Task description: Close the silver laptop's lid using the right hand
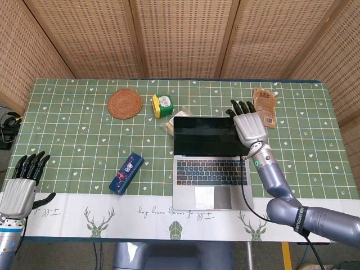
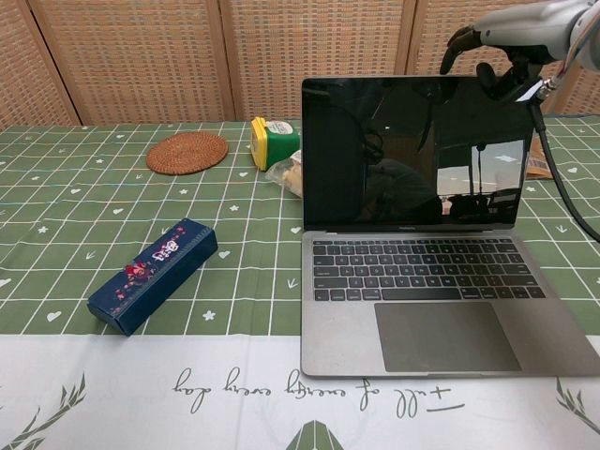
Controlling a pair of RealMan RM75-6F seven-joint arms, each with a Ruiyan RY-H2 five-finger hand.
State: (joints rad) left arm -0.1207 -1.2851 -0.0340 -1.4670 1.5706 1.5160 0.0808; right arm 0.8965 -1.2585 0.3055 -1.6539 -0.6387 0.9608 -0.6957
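The silver laptop [image 1: 209, 169] [image 2: 422, 244] stands open on the table, its dark screen upright and its keyboard facing me. My right hand [image 1: 248, 124] [image 2: 506, 33] hovers over the screen's top right corner, fingers bent downward past the lid's top edge. From the chest view it sits just above that edge; whether it touches the lid I cannot tell. It holds nothing. My left hand [image 1: 21, 185] hangs at the table's near left corner, fingers apart and empty, seen only in the head view.
A blue box [image 1: 126, 172] [image 2: 155, 273] lies left of the laptop. Behind the lid are a yellow-green tin [image 1: 162, 105] [image 2: 273, 141] and a wrapped snack [image 2: 290, 173]. A woven coaster [image 1: 126, 103] [image 2: 187, 152] sits far left, a brown packet [image 1: 265, 106] far right.
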